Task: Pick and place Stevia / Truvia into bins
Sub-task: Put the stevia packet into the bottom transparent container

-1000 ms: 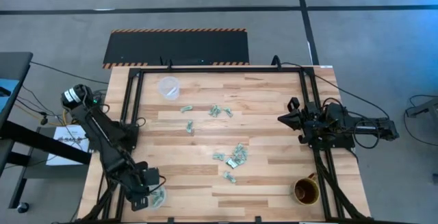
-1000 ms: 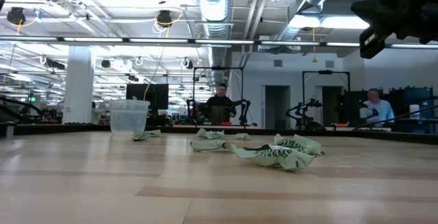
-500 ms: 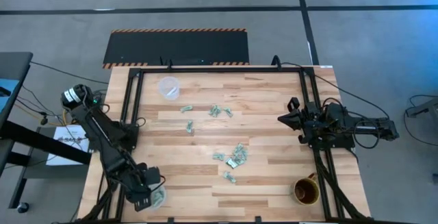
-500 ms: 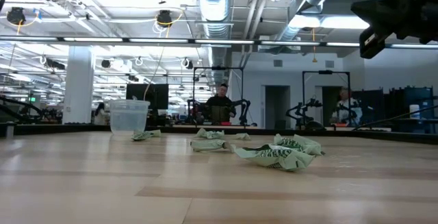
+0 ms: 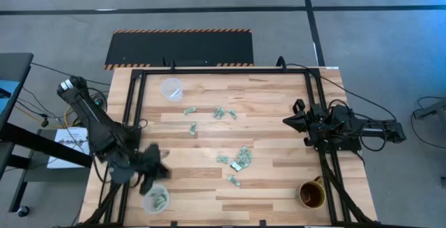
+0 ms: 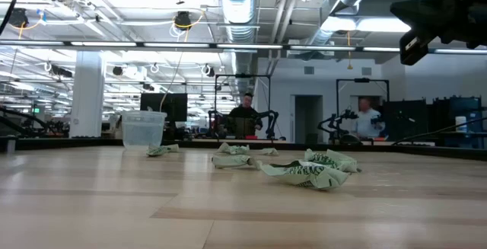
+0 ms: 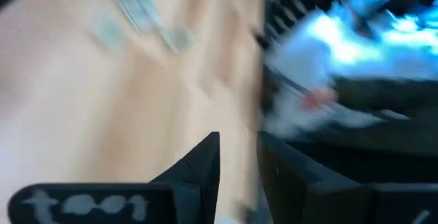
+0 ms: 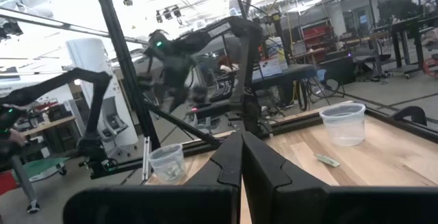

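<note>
Pale green and white sweetener packets (image 5: pixel 237 157) lie scattered on the middle of the wooden table, and show crumpled in the low view (image 6: pixel 304 171). One clear cup (image 5: pixel 171 88) stands near the far left corner. The other cup (image 5: pixel 155 199) stands near the near left corner with packets inside. My left gripper (image 5: pixel 151 171) hovers just beyond that cup. In its blurred wrist view (image 7: pixel 237 148) the fingers stand narrowly open and empty. My right gripper (image 5: pixel 289 121) waits at the right side, shut and empty (image 8: pixel 241 142).
A brown mug (image 5: pixel 311 194) stands near the near right corner. A black metal frame (image 5: pixel 223 69) runs along the far edge and down both sides. Bare wood lies between the packets and the near edge. People and other robot rigs show in the room behind.
My left arm has lifted off the near left cup and swung up and toward the table's far side and middle, fast enough to blur. The cup, which the gripper covered before, now shows whole with packets inside. My right arm has kept still.
</note>
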